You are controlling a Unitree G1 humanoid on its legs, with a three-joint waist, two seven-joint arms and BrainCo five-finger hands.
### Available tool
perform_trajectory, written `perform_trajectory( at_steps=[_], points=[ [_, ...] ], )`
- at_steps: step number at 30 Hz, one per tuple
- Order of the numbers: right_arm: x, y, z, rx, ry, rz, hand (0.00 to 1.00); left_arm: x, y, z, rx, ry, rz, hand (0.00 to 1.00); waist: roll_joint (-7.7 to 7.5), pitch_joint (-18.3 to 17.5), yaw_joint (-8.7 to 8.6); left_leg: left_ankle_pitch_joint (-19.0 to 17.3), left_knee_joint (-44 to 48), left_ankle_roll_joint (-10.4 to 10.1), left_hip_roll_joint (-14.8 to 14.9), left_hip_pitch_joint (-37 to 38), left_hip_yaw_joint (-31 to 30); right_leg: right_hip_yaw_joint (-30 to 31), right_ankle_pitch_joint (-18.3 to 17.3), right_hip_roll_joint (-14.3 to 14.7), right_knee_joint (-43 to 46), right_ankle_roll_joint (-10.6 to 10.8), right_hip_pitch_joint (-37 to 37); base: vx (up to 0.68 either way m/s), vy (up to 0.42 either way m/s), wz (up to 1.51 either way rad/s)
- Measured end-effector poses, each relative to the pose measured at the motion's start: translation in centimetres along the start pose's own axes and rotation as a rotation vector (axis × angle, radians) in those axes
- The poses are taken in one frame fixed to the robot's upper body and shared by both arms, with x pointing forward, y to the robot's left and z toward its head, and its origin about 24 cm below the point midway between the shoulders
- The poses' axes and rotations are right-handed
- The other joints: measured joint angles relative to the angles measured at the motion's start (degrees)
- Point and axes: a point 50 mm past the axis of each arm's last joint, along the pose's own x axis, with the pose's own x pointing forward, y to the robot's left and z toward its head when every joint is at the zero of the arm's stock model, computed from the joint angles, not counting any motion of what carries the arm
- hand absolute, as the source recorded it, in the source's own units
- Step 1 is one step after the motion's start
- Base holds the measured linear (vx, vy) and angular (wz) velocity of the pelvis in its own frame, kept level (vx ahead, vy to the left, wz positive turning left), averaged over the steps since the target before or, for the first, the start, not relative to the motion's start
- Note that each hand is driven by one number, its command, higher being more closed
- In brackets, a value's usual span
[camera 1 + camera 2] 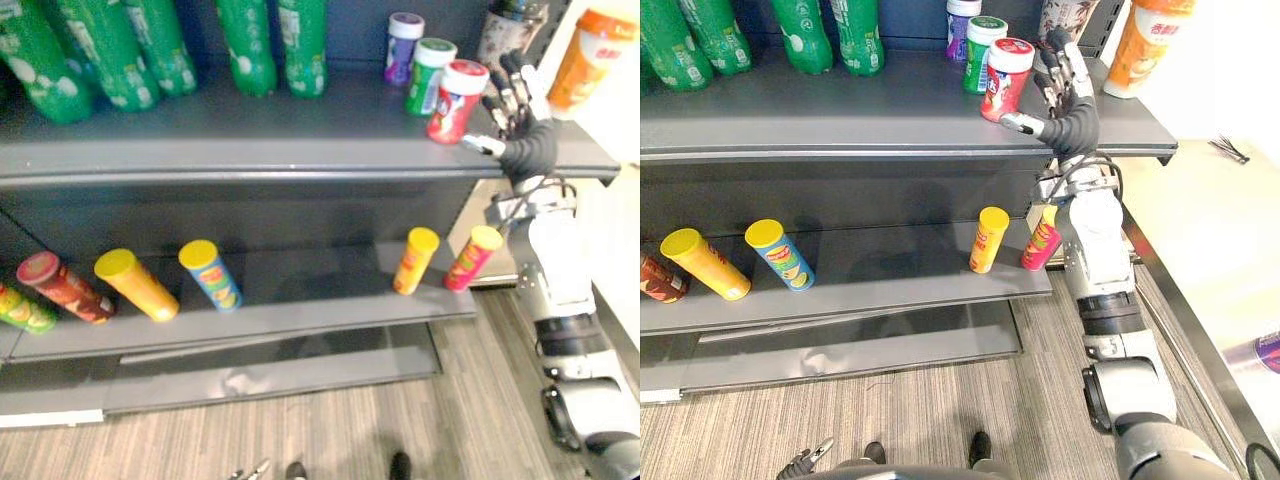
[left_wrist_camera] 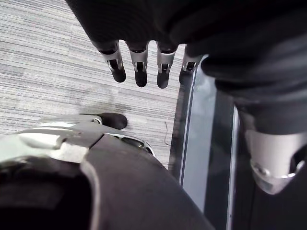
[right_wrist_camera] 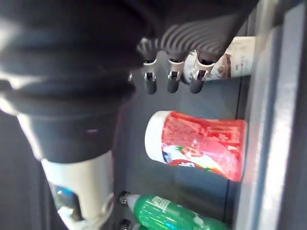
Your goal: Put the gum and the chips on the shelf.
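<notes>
A red gum jar (image 1: 455, 100) with a white lid stands near the front right of the upper shelf (image 1: 250, 140). Behind it are a green gum jar (image 1: 430, 75) and a purple one (image 1: 403, 46). My right hand (image 1: 520, 125) is open just right of the red jar (image 3: 201, 143), its fingers straight and its thumb near the jar's base, with a small gap between them. Several chips cans stand on the lower shelf (image 1: 300, 300), among them an orange one (image 1: 415, 260) and a red-yellow one (image 1: 472, 257). My left hand (image 2: 139, 62) hangs open over the floor.
Green bottles (image 1: 250, 45) line the back of the upper shelf. A patterned cup (image 1: 505, 35) and an orange bottle (image 1: 590, 55) stand at its right end. A blue can (image 1: 210, 275), a yellow can (image 1: 135, 283) and a dark red can (image 1: 62, 286) stand at the lower shelf's left.
</notes>
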Motion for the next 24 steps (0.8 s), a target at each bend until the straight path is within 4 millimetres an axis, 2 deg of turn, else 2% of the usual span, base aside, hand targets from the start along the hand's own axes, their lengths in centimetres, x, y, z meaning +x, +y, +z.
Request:
perform_trajectory(
  at_steps=[4, 7, 8, 10, 13, 15, 17, 21, 22, 23, 24],
  points=[
    [-0.9, -1.2, 3.2, 0.024, -0.17, -0.095, 0.0, 0.0, 0.1, -0.1, 0.007, 0.002, 0.012, 0.0, -0.22, -0.19, -0.67, 0.1, 0.0, -0.02, 0.04, 0.01, 0.04, 0.08, 0.0, 0.03, 0.17, 0.0, -0.11, -0.03, -0.016, -0.01],
    [-2.9, -2.5, 4.7, 0.032, -0.261, -0.199, 0.0, -0.1, 0.2, -0.3, 0.008, 0.007, 0.018, 0.0, -0.6, -0.92, -1.08, 0.1, 0.01, -0.02, 0.04, -0.04, 0.17, 0.15, 0.0, 0.03, 0.15, 0.0, -0.22, 0.0, 0.0, 0.0],
    [-4.3, -3.1, 5.3, 0.009, -0.293, -0.245, 0.0, -0.1, 0.2, -0.3, 0.009, 0.008, 0.022, 0.0, -0.72, -1.28, -1.2, 0.09, 0.01, -0.03, 0.03, -0.05, 0.2, 0.15, 0.0, 0.02, 0.12, 0.0, -0.23, 0.0, 0.0, 0.0],
    [-5.7, -3.6, 5.7, -0.005, -0.318, -0.286, 0.0, -0.1, 0.4, -0.3, 0.004, 0.008, 0.032, 0.0, -0.8, -1.56, -1.33, 0.09, 0.01, -0.03, 0.03, -0.06, 0.19, 0.14, 0.0, 0.02, 0.12, 0.0, -0.23, 0.0, 0.0, 0.0],
    [-8.9, -4.0, 5.9, -0.009, -0.327, -0.354, 0.0, -0.2, 0.4, -0.6, -0.002, 0.014, 0.043, 0.0, -0.76, -2.3, -1.76, 0.08, 0.01, -0.05, 0.03, -0.1, 0.17, 0.12, -0.01, 0.02, 0.12, -0.01, -0.3, 0.0, 0.0, 0.0],
    [-11.9, -3.8, 4.2, 0.003, -0.22, -0.384, 0.0, -0.3, 0.5, -1.0, -0.003, 0.025, 0.054, 0.0, -0.66, -3.11, -2.47, 0.05, 0.01, -0.08, 0.02, -0.1, 0.19, 0.13, -0.04, -0.02, 0.15, -0.02, -0.35, 0.0, 0.0, 0.0],
    [-13.9, -3.5, 2.8, 0.014, -0.117, -0.389, 0.0, -0.3, 0.5, -1.1, -0.002, 0.031, 0.056, 0.0, -0.51, -3.29, -2.72, -0.06, 0.0, -0.21, -0.01, -0.07, 0.54, 0.38, -0.1, -0.05, 0.28, -0.08, -0.79, 0.0, 0.0, -0.1],
    [-18.3, -1.2, -0.4, 0.073, 0.162, -0.304, 0.0, -0.3, 0.5, -1.2, 0.0, 0.029, 0.056, 0.0, -0.25, -3.28, -3.03, -0.43, 0.02, -0.76, 0.08, 0.05, 1.48, 1.31, -0.21, 0.06, 0.41, -0.2, -1.29, -0.02, -0.009, -0.12],
    [-20.4, -0.3, -2.3, 0.111, 0.304, -0.278, 0.0, -0.4, 0.5, -1.3, 0.0, 0.032, 0.056, 0.0, -0.01, -3.44, -3.35, -0.5, 0.02, -0.82, 0.08, 0.2, 1.56, 1.33, -0.22, 0.1, 0.34, -0.19, -1.14, 0.0, 0.0, 0.0],
    [-21.4, 0.0, -3.2, 0.126, 0.367, -0.273, 0.0, -0.4, 0.5, -1.3, 0.001, 0.03, 0.056, 0.0, 0.11, -3.53, -3.53, -0.52, 0.02, -0.82, 0.08, 0.19, 1.56, 1.33, -0.22, 0.1, 0.32, -0.18, -1.15, 0.0, 0.0, 0.0],
    [-23.6, 0.5, -5.1, 0.159, 0.51, -0.267, 0.0, -0.4, 0.4, -1.3, 0.001, 0.029, 0.054, 0.0, 0.22, -3.73, -3.69, -0.59, 0.02, -0.8, 0.05, 0.21, 1.6, 1.34, -0.23, 0.07, 0.3, -0.17, -1.11, 0.0, 0.0, 0.0]
  ],
)
